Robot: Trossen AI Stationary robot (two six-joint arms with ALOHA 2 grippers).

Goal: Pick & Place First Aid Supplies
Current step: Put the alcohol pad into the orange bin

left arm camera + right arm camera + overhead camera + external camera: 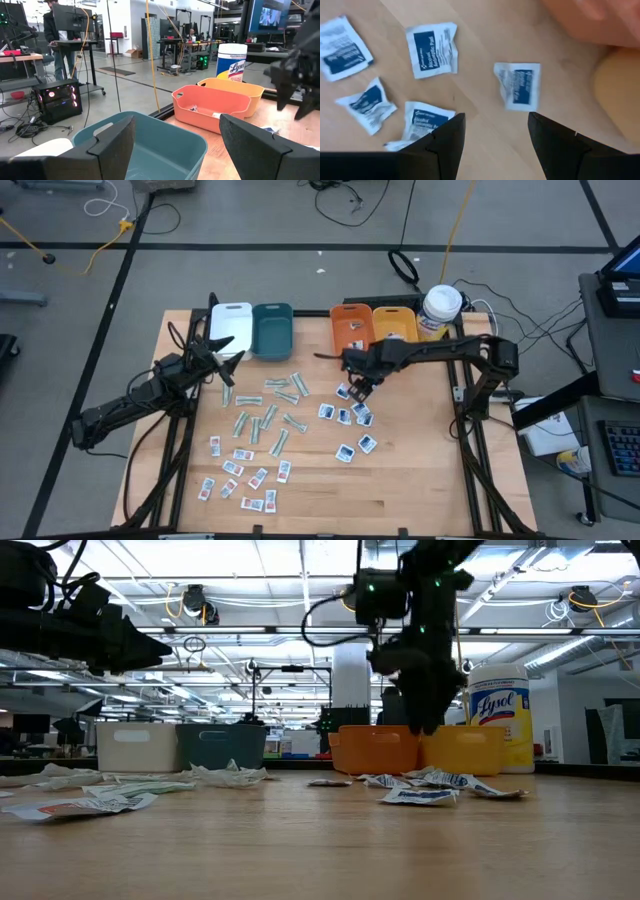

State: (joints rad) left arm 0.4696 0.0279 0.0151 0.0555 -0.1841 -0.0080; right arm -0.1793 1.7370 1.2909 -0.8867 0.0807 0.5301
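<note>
On the wooden table (400, 480), the right gripper (495, 131) hovers empty, fingers apart, over blue-print packets (431, 49) (orange bin (351, 326) close by), while the left gripper (176, 137) gapes empty by the teal bin (165, 150).

The wooden table (420, 460) carries a back row of white bin (231, 323), teal bin (272, 330), orange bin, yellow bin and a white canister (441, 307), with scattered first aid packets (345, 415), pale-green strips (268, 415) and red-print packets (240, 475) in front.
</note>
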